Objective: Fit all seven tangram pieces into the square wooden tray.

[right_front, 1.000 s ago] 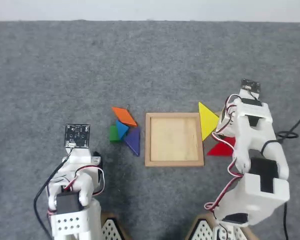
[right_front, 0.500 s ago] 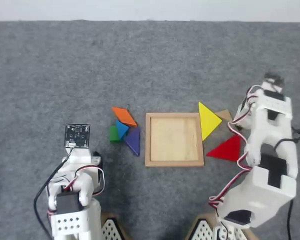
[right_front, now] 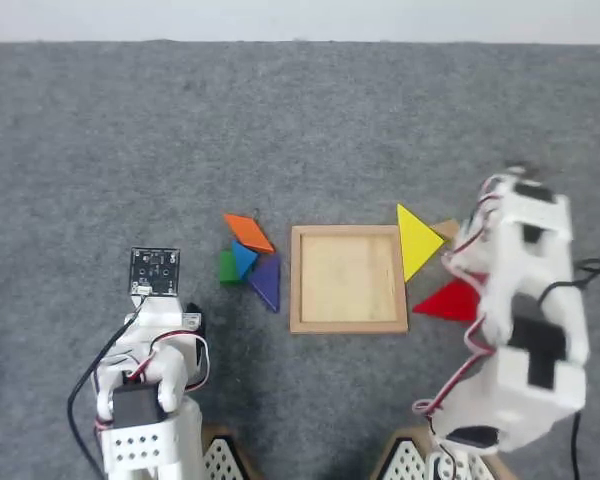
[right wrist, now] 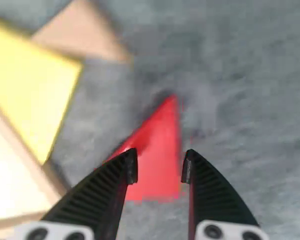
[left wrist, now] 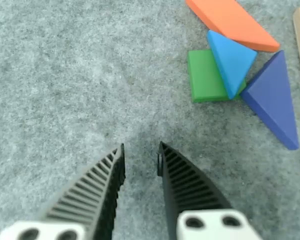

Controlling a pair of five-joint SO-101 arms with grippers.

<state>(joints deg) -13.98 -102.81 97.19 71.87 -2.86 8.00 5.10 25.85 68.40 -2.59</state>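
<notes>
**A:** Where is the square wooden tray (right_front: 348, 326) sitting?

**B:** It is lying flat about midway across the grey tabletop (right_front: 300, 120), somewhat nearer the edge where the arms are standing. All seven pieces are lying outside it, on the tabletop.

**A:** How are they grouping?

**B:** Four are clustering just beside the tray's left rim. An orange parallelogram (right_front: 248, 231) is lying closest to the far edge. Next to it a blue triangle (right_front: 243, 258) is pressing against a green square (right_front: 225, 267). A purple triangle (right_front: 266, 280) is lying closest to the tray.

**A:** And the other three?

**B:** They are lying on the tray's right side. A yellow triangle (right_front: 415, 240) is touching the right rim by the tray's far corner. A tan piece (right_front: 446, 230) is peeking out just beyond it, partly under the right arm (right_front: 520, 300). A red triangle (right_front: 450, 298) is lying near the tray's near right corner.

**A:** What is the left gripper (left wrist: 140, 147) doing?

**B:** It is hanging over bare tabletop, short of the cluster, toward the near left corner. Its fingers are standing slightly apart and gripping nothing.

**A:** And the right gripper (right wrist: 159, 155)?

**B:** It is hovering over the red triangle with its fingers apart and the red showing between them. I cannot tell whether they are touching it.
</notes>
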